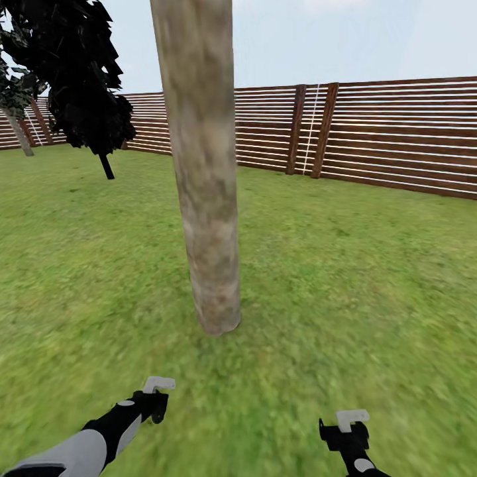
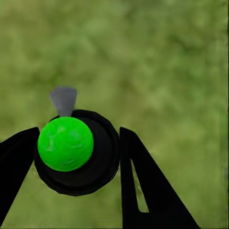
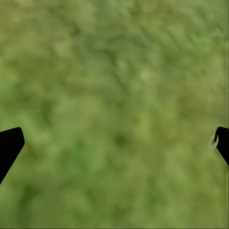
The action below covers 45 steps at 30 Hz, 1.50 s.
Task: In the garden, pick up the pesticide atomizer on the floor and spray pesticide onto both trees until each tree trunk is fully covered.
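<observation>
Pesticide atomizer (image 2: pixel 76 151) clamped in left hand (image 2: pixel 78 157); no label readable.

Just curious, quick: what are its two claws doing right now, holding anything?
Left gripper: jaws closed on the pesticide atomizer.
Right gripper: jaws wide open, empty, over the grass.

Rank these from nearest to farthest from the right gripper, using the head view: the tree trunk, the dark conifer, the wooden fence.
1. The tree trunk, ahead and to the left of the right gripper, rooted in the lawn.
2. The dark conifer, far left, beyond the trunk.
3. The wooden fence, along the lawn's far edge.
</observation>
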Motion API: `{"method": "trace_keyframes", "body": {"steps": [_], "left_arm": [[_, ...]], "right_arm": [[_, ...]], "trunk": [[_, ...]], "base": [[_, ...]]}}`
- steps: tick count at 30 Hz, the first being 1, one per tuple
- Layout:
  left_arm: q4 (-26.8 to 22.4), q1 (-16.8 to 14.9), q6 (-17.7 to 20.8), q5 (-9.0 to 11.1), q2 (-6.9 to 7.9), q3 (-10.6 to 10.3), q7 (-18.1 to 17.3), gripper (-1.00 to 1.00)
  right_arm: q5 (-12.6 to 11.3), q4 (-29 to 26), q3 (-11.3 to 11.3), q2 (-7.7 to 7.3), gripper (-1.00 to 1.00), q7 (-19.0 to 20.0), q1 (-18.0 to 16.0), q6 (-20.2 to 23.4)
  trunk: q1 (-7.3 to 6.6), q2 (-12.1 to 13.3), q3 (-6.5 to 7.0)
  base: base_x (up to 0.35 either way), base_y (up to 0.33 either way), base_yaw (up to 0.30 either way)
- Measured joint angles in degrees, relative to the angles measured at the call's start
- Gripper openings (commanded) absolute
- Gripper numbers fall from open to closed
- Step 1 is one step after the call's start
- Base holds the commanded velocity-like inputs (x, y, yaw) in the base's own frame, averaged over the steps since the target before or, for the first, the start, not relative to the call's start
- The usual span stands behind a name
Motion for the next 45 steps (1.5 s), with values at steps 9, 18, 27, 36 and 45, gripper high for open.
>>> {"method": "trace_keyframes", "body": {"steps": [9,18,27,36,45], "left_arm": [[0.0,0.0,0.0,0.5,0.06,0.7,-0.2,-1.0],[-2.5,-0.7,4.3,1.5,-0.7,0.5,-0.2,-1.0],[-29.2,-0.3,26.8,4.5,0.05,0.5,-2.1,-1.0],[-35.7,-1.1,32.9,4.4,-2.46,0.0,-2.4,-1.0],[-36.7,-2.5,34.0,4.2,-3.2,-0.5,-2.7,-1.0]], "right_arm": [[0.0,0.1,0.0,0.17,1.0,-0.2,0.6,0.1],[0.0,0.1,0.0,0.27,1.0,-0.3,0.8,0.1],[0.0,0.1,-0.1,0.14,1.0,-0.3,0.8,0.1],[0.1,0.1,0.0,0.21,1.0,-0.2,0.8,0.1],[0.2,0.1,-0.1,0.11,1.0,-0.2,0.8,0.1]], "trunk": [[0.02,0.0,0.0],[0.02,0.0,0.01],[0.05,0.0,0.0],[0.06,0.0,0.0],[0.02,0.0,0.01]], "base": [[0.078,-0.262,-0.1],[0.173,-0.041,-0.223],[-0.067,0.0,-0.003],[-0.34,0.0,0.0],[-0.065,0.0,0.0]]}}
